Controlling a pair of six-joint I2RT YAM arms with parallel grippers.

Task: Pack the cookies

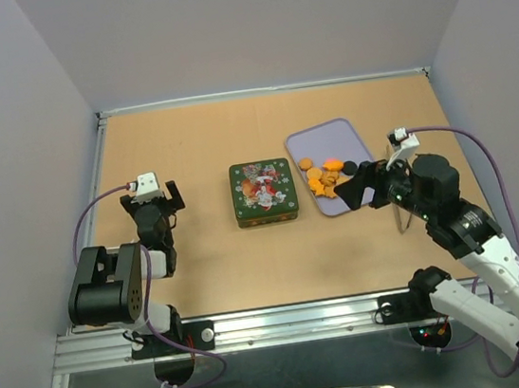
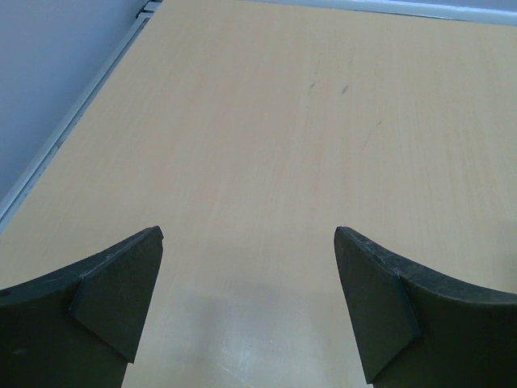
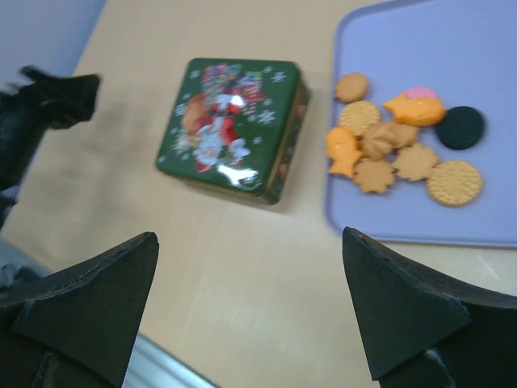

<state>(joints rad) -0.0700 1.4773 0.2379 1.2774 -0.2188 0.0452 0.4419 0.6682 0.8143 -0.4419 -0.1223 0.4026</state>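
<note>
- A flat lavender tray [image 1: 326, 135] with rounded corners holds the cookies [image 1: 324, 176] in its 6 o'clock half. They are orange rounds and flower shapes plus one black disc, all lying flat, and the cluster stretches roughly 9 to 3.
- A square green tin [image 1: 262, 192] with a glossy printed lid sits at 9 o'clock of the tray.
- The left claw [image 2: 249, 234] is released over the bare tan worktop [image 2: 283, 121].
- The right claw [image 3: 250, 238] is released and empty.

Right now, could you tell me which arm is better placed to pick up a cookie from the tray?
The right arm: it hovers beside the lavender tray, jaws open, with the cookies in its wrist view. The left arm sits beyond the closed green tin, seeing only tabletop.
</note>
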